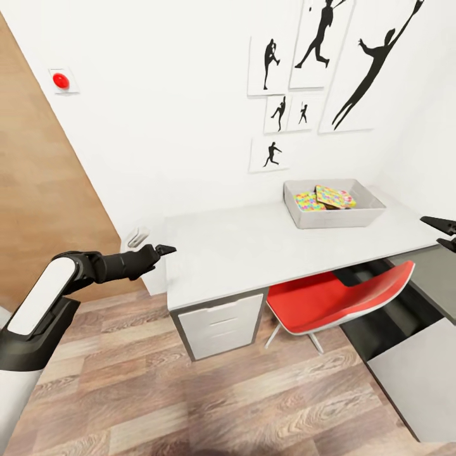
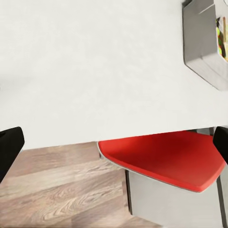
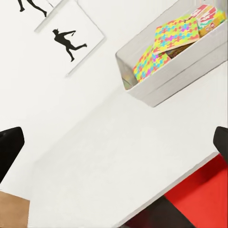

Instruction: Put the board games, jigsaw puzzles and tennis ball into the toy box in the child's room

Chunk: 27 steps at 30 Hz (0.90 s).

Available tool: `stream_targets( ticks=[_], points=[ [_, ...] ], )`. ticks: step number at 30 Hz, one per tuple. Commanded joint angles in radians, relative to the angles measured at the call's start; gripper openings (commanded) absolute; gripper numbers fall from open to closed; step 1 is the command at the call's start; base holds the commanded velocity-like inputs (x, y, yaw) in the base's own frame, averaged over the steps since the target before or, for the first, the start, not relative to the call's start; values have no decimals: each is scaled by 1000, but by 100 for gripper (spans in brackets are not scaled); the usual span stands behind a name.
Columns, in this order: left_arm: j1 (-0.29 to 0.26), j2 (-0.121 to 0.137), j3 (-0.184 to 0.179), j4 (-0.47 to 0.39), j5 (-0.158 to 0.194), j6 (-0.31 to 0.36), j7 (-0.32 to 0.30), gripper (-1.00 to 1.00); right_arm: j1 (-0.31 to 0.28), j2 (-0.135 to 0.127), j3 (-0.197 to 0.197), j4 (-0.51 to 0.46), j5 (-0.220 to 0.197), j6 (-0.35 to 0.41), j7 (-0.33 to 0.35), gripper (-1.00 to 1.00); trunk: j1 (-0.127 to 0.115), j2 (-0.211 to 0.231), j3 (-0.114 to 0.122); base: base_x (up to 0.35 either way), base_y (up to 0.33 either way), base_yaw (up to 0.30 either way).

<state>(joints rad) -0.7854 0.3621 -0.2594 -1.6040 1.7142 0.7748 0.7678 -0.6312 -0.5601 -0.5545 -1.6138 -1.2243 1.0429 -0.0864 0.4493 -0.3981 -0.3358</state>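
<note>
The left gripper hangs wide open and empty off the table edge. The toy box holds both jigsaw puzzles; the right wrist view adds a red-lettered box, possibly a board game, unreadable. The right gripper is spread, empty.

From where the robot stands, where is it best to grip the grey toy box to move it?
Probably the near long rim of the toy box, coming from above on the chair side: that wall is bare and thin, while puzzles fill the inside.

You face a white wall hung with black silhouette prints, a red chair tucked under white drawers' desk, wood-plank floor below.
</note>
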Motion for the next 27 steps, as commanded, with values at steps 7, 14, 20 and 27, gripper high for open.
stream_targets(
  ticks=[7, 14, 20, 27],
  points=[
    [62, 2, 44, -1, 0, -6, -15, 100, 64, -1, -18, -1, -9, 4, -1, 100, 1, -2, 10, 0, 0, -50],
    [139, 5, 92, -2, -27, -7, -70, 100, 103, -1, -41, 0, -8, 4, 2, 100, 1, -2, 21, 0, 0, -51],
    [189, 6, 104, -2, -85, -8, -113, 100, 140, -1, -52, 0, -8, 4, 2, 100, 1, -2, 31, 0, 0, -45],
    [276, 6, 115, -1, -172, -19, -199, 100, 194, -1, -77, 0, -7, 4, 14, 100, 1, -2, 42, 0, 0, -51]
  ],
)
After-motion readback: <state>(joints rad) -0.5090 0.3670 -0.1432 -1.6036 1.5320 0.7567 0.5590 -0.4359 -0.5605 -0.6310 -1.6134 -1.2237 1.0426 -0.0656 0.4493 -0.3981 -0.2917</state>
